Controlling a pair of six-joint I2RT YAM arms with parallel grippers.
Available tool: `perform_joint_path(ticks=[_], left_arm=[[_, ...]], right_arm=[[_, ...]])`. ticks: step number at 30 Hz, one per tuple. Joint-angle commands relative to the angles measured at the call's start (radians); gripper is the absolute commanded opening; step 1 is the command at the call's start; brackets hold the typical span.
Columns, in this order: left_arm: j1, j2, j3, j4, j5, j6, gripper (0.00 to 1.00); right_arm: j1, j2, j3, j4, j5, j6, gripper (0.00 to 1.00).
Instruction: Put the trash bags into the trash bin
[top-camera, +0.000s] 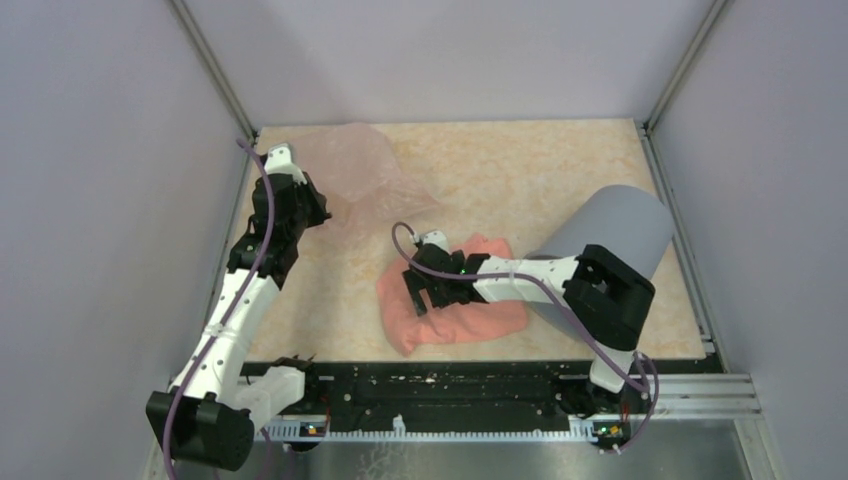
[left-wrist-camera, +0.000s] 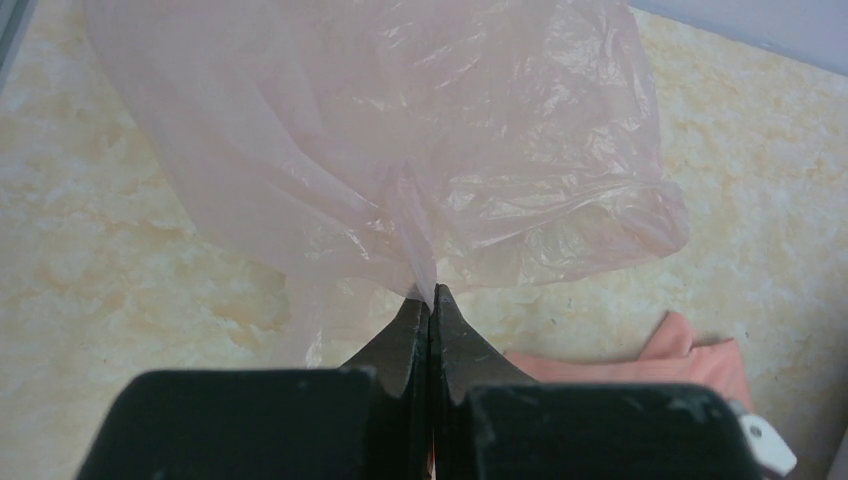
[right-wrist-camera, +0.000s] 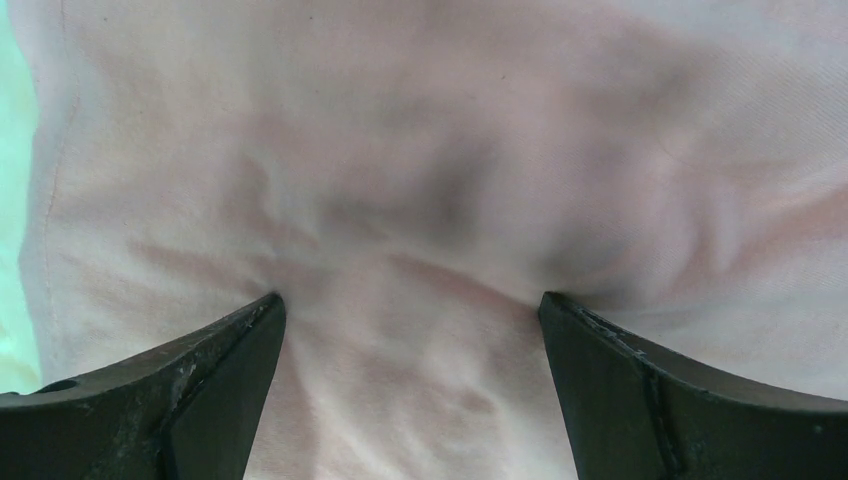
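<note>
Pink film bag (top-camera: 365, 170), at the far-left corner of the bench (top-camera: 540, 170), is pinched in the tight-closed left fingers (left-wrist-camera: 430, 300), likely for carrying to the bin (top-camera: 615, 225) by the right edge; right fingers (top-camera: 422, 298) gape empty on the sheet (top-camera: 470, 320).

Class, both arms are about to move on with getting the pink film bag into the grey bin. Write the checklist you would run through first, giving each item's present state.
1. Left pincer gripping film bag: ok, shut on a gathered fold.
2. Film bag inside bin: not ok, it is far to the bin's left.
3. Right pincer free: ok, open, over the salmon sheet.
4. Bin mouth reachable: cannot tell, right arm hides it.
5. Way to bin clear: not ok, right arm crosses it.
</note>
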Motion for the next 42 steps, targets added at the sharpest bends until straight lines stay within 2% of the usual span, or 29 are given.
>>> perform_joint_path(ticks=[1, 6, 13, 19, 21, 23, 27, 36, 42], left_arm=[[0.008, -0.024, -0.012, 0.061, 0.009, 0.01, 0.0], [0.01, -0.034, -0.023, 0.069, 0.031, 0.004, 0.0], [0.01, -0.045, -0.051, 0.088, 0.069, -0.003, 0.0], [0.01, -0.034, -0.063, 0.101, 0.099, -0.015, 0.0], [0.01, -0.03, -0.068, 0.103, 0.099, -0.016, 0.0], [0.012, -0.024, -0.073, 0.105, 0.13, -0.02, 0.0], [0.014, -0.014, -0.079, 0.118, 0.159, -0.036, 0.0], [0.02, 0.001, -0.079, 0.117, 0.174, -0.034, 0.0], [0.026, 0.012, -0.078, 0.121, 0.199, -0.039, 0.0]], right_arm=[[-0.136, 0.157, 0.05, 0.027, -0.024, -0.009, 0.99], [-0.295, 0.285, 0.299, -0.003, -0.061, -0.068, 0.99], [-0.489, 0.553, 0.775, -0.122, -0.093, -0.133, 0.99], [-0.535, 0.793, 1.377, -0.342, -0.086, -0.197, 0.99], [-0.535, 0.805, 1.484, -0.373, -0.075, -0.211, 0.99], [-0.533, 0.745, 1.439, -0.36, -0.08, -0.213, 0.99], [-0.506, 0.506, 1.162, -0.236, -0.076, -0.233, 0.99], [-0.398, 0.215, 0.975, -0.262, 0.035, -0.285, 0.99], [-0.339, -0.067, 0.664, -0.154, 0.158, -0.242, 0.99]])
